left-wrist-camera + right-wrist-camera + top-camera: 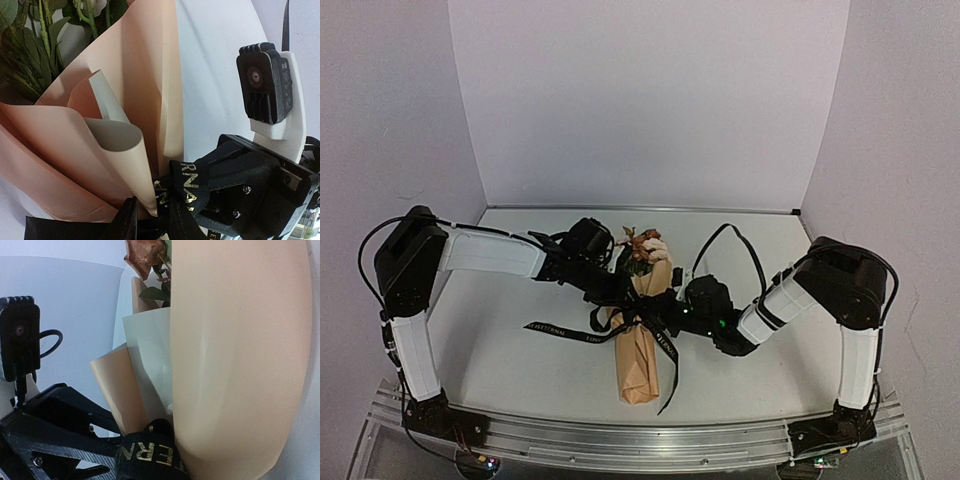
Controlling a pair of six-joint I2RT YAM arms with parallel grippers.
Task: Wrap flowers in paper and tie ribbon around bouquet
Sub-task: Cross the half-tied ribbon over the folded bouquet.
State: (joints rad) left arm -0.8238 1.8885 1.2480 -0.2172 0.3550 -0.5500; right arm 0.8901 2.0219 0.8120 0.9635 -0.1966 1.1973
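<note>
1 black ribbon (187, 192), 1 paper-wrapped bouquet (638, 365)

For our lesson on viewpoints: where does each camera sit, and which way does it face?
Top external: high and behind, looking down on the bouquet; left arm, right arm show.
Left wrist: on the left arm, facing the paper; right gripper opposite.
Right wrist: on the right arm, facing the paper; left gripper opposite.
Both wrist views share the lettered ribbon.
</note>
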